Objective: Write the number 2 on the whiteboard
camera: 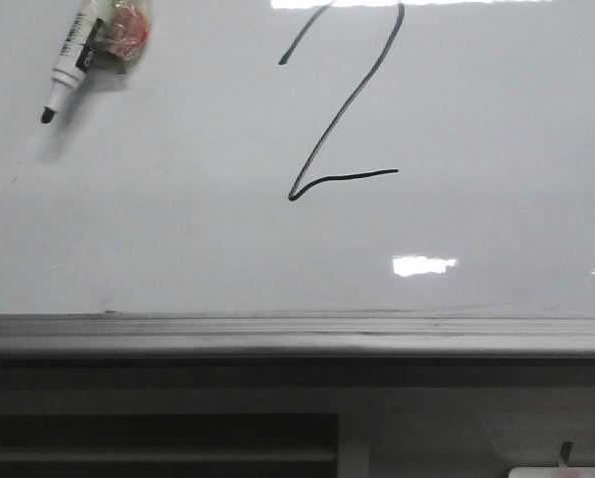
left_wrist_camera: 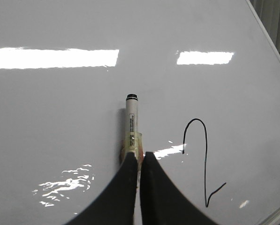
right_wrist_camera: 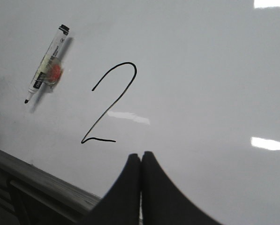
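The number 2 point(camera: 357, 177) is drawn in thin black line on the whiteboard point(camera: 496, 129). It also shows in the left wrist view point(left_wrist_camera: 206, 159) and the right wrist view point(right_wrist_camera: 100, 139). A white marker point(camera: 73, 65) with a black tip and a red-and-clear wad on its barrel sits against the board up and left of the 2, with no gripper around it. In the left wrist view my left gripper point(left_wrist_camera: 140, 154) is shut, and its fingertips hide the marker's point(left_wrist_camera: 132, 119) lower end. My right gripper point(right_wrist_camera: 140, 154) is shut and empty, below and right of the 2.
A grey metal ledge point(camera: 297, 334) runs along the board's lower edge, also in the right wrist view point(right_wrist_camera: 32, 176). Dark shelving lies below it. Bright light reflections point(camera: 424, 265) lie on the board. Neither arm shows in the front view.
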Available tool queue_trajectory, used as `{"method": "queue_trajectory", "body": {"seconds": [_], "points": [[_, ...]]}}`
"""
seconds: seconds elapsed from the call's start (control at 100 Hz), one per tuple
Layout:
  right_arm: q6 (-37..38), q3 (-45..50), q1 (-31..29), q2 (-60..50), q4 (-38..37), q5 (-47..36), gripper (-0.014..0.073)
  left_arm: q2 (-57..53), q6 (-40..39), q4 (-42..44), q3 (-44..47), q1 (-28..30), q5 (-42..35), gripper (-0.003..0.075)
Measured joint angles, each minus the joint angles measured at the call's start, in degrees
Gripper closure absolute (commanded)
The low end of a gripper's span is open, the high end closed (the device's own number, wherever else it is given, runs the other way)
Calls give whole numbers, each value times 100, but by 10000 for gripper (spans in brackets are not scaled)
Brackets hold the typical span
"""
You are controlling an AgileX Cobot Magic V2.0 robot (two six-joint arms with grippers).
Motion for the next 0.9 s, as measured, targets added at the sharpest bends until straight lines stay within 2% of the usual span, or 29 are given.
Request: {"method": "queue_trajectory", "body": {"seconds": [0.08, 0.15, 0.39, 0.58, 0.68, 0.9], "points": [[0, 0, 0, 0, 0, 0, 663, 0, 0, 96, 79, 207, 43, 740], [0, 0, 0, 0, 0, 0, 663, -24, 0, 124, 141, 610, 115, 740], [0, 0, 0, 0, 0, 0, 663, -724, -28, 229, 501, 2397, 252, 740], [0, 0, 0, 0, 0, 0, 663, -1427, -464, 268, 1057, 3601, 614, 740], [0, 0, 0, 0, 12, 0, 663, -1484, -649, 463, 1121, 3804, 727, 740], [0, 0, 0, 0, 12, 0, 663, -1484, -748, 631, 1121, 3815, 812, 740]]}}
